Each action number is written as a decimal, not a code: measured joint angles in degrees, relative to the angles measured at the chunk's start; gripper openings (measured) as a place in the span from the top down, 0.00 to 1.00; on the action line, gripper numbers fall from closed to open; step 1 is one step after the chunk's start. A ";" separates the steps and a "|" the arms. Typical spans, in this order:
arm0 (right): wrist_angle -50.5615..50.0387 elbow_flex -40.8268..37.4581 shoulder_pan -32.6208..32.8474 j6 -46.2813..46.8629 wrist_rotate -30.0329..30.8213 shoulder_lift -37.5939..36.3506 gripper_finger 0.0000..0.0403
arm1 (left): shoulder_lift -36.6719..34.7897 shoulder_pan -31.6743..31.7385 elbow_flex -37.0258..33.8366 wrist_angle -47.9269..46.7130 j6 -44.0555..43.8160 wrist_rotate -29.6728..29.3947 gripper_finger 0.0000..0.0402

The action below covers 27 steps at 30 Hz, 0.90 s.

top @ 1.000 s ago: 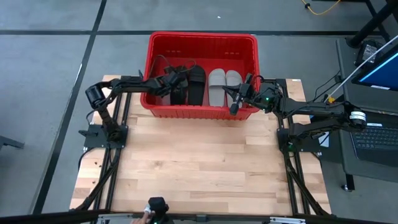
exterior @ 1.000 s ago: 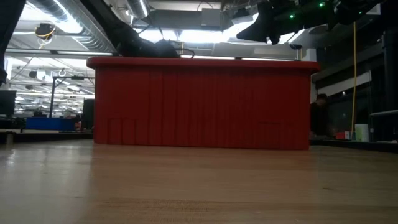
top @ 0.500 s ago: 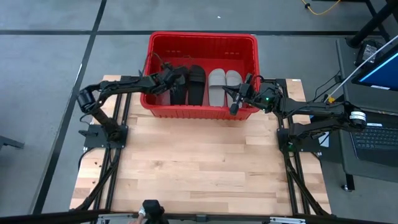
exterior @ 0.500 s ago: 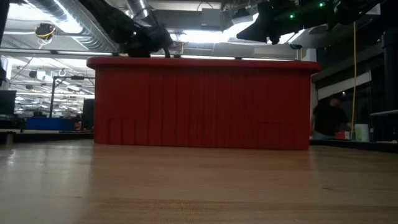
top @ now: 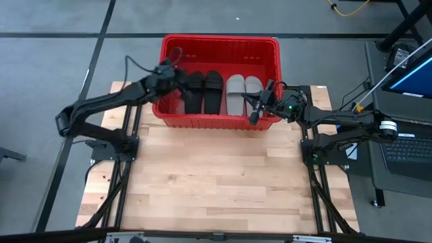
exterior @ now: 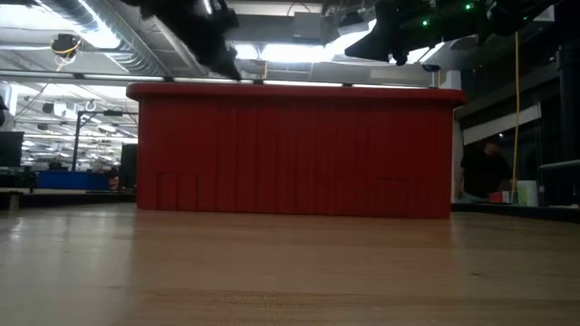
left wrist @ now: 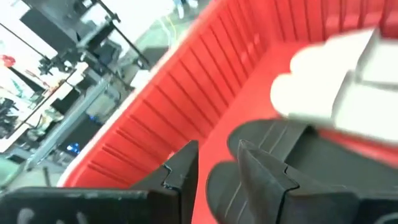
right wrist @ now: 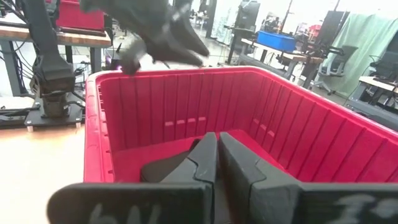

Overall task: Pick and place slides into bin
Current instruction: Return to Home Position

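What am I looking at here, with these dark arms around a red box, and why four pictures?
It is a robot with two dark jointed arms at a pale wooden table. One picture looks down from above, one looks level across the tabletop, and two come from wrist cameras. At one end stands a large red ribbed plastic crate holding two matte black slide sandals and two light grey slide sandals, side by side. The left gripper hovers above the crate's left part, jaws slightly apart, empty. The right gripper hangs over the crate's right corner on the table side, jaws shut on nothing.
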 joint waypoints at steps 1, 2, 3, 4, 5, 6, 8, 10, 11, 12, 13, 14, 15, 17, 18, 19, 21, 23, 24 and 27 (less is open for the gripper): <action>0.00 0.00 0.01 0.17 0.00 -0.01 0.95 | -1.31 -0.36 0.00 -0.06 -0.79 0.03 0.74; 0.00 0.00 -0.01 0.26 -0.02 -0.09 0.95 | -2.50 -0.73 0.01 -0.03 -1.35 0.07 0.75; 0.00 0.00 0.01 0.26 -0.02 -0.23 0.95 | -3.68 -1.21 -0.02 -0.03 -1.90 0.12 0.76; -0.05 0.00 0.11 0.28 -0.15 -0.61 0.95 | -4.71 -1.70 0.01 -0.03 -2.13 0.20 0.77; -0.07 0.00 0.17 0.33 -0.71 -1.03 0.95 | -5.68 -2.17 0.01 -0.11 -2.24 0.49 0.78; 0.07 0.04 0.17 0.42 -1.84 -1.62 0.95 | -6.51 -2.74 0.01 -0.37 -2.26 0.79 0.79; -0.06 0.40 0.17 1.18 -4.25 -2.93 0.95 | -8.04 -4.07 0.01 -0.60 -2.24 1.01 0.82; -0.09 0.96 0.19 1.78 -5.98 -4.31 0.95 | -9.46 -5.46 0.01 -1.09 -2.26 1.03 0.85; -0.26 1.14 0.19 2.34 -6.38 -5.10 0.95 | -10.10 -6.20 0.01 -1.53 -2.24 1.03 0.87; -0.63 1.36 0.21 2.60 -6.90 -5.83 0.95 | -10.65 -7.04 0.01 -1.82 -2.26 1.01 0.88; -1.19 1.56 0.37 2.65 -7.44 -6.52 0.95 | -11.17 -7.91 0.03 -2.27 -2.70 1.01 0.91; -2.34 1.70 0.70 2.55 -7.51 -7.25 0.95 | -11.61 -8.74 0.03 -2.89 -3.50 1.03 0.93; -3.81 1.91 1.15 2.30 -7.50 -7.90 0.95 | -11.97 -9.57 0.03 -3.23 -4.31 1.05 0.96; -7.45 2.44 2.24 1.30 -7.57 -9.26 0.95 | -12.79 -11.10 0.03 -3.87 -6.05 1.90 0.99; -9.47 2.69 2.92 1.29 -7.62 -9.87 0.95 | -13.22 -11.82 0.03 -4.03 -6.78 2.69 0.99; -11.24 3.01 3.58 1.36 -7.65 -10.41 0.95 | -13.67 -12.50 0.03 -4.24 -7.47 3.60 0.99; -14.18 3.08 5.24 1.46 -7.65 -11.60 0.97 | -14.52 -13.79 0.03 -5.02 -10.09 5.43 0.99; -15.93 3.08 7.28 1.48 -7.63 -12.47 0.99 | -15.19 -15.14 0.03 -5.77 -13.49 7.14 1.00; -16.90 3.08 8.63 1.48 -7.66 -12.86 0.99 | -15.41 -15.90 0.03 -6.36 -15.14 7.39 1.00; -19.20 3.08 12.58 1.61 -7.62 -13.11 0.98 | -15.27 -19.04 -0.30 -6.70 -19.13 7.17 1.00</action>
